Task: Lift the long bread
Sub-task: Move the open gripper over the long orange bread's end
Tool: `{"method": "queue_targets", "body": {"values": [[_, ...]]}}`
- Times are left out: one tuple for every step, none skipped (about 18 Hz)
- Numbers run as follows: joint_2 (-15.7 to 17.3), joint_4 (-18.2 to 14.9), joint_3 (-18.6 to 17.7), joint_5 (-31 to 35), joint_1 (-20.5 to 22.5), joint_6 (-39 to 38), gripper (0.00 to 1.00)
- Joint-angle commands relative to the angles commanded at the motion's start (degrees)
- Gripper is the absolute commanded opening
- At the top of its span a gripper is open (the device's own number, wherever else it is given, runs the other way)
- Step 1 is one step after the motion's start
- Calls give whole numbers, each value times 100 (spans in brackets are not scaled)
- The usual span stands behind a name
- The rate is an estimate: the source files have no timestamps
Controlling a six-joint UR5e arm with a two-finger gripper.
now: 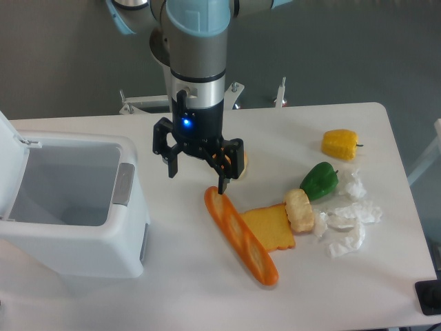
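Long bread flat on the table, slanting from far left to near right, right flank touching the toast. Above its far end, gripper with fingers spread apart, holding nothing; right fingertip's contact with the loaf's tip unclear. Bun partly hidden behind that finger. Right of the toast: pale roll, green pepper, crumpled paper; yellow pepper farther off. White bin, lid open, at left.
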Motion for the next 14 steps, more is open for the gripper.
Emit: {"method": "queue_targets", "body": {"values": [[-9,0,0,-53,0,-9,100],[-35,9,0,-79,0,-52,100],[-87,9,0,-79,0,-122,100],[-114,9,0,-88,0,-158,100],[-114,9,0,-88,0,-167,100],[-114,0,0,-88,0,-184,100],[-114,9,0,-106,0,-193,100],[-123,9,9,-132,0,-263,100],[-140,9,17,-184,0,-359,100],[-175,17,17,-228,-9,-413,100],[-193,18,17,-229,0,-422,100],[-228,18,17,-229,0,-431,100],[-246,9,17,-229,0,-466,100],[-255,9,17,-229,0,-536,100]]}}
